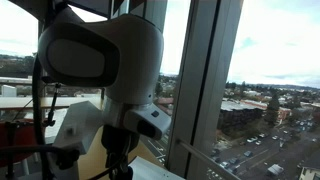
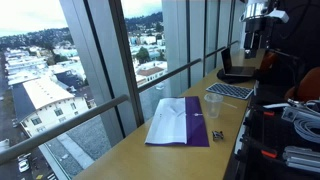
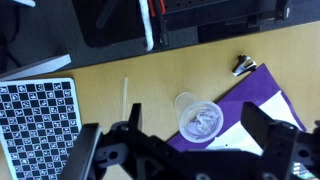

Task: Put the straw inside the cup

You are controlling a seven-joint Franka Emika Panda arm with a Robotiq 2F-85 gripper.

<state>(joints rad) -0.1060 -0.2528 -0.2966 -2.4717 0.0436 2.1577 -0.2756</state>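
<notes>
Clearly, we are looking at a task that is only just getting under way. The straw (image 3: 126, 96), a thin white stick, is lying flat on the wooden counter (image 3: 180, 65), and we are seeing nothing standing inside the cup (image 3: 200, 120). In the wrist view the straw is resting between the checkerboard sheet (image 3: 38, 115) and the clear plastic cup, near the cup but apart from it. Its length is running roughly away from the camera. The cup is standing upright with its mouth facing up, its base sitting on the wood just beside the purple and white cloth (image 3: 262, 100). In an exterior view we are finding the same cup (image 2: 212, 104) by the far end of that cloth (image 2: 200, 130), with the straw showing as a thin white line beside it. The gripper (image 3: 175, 132) is hanging above the counter with its jaws spread wide and nothing between them, roughly over the gap between straw and cup. We are judging that no grasp has been made yet. A small metal object (image 3: 243, 67) is lying beside the cloth's corner, well clear of the straw. In an exterior view the white arm (image 1: 100, 55) is filling much of the left half and hiding part of the counter, so we are learning nothing more from it. By our reckoning every step is left: lowering over the straw, pinching it off the flat wood, tilting it upright and dropping it into the cup.
</notes>
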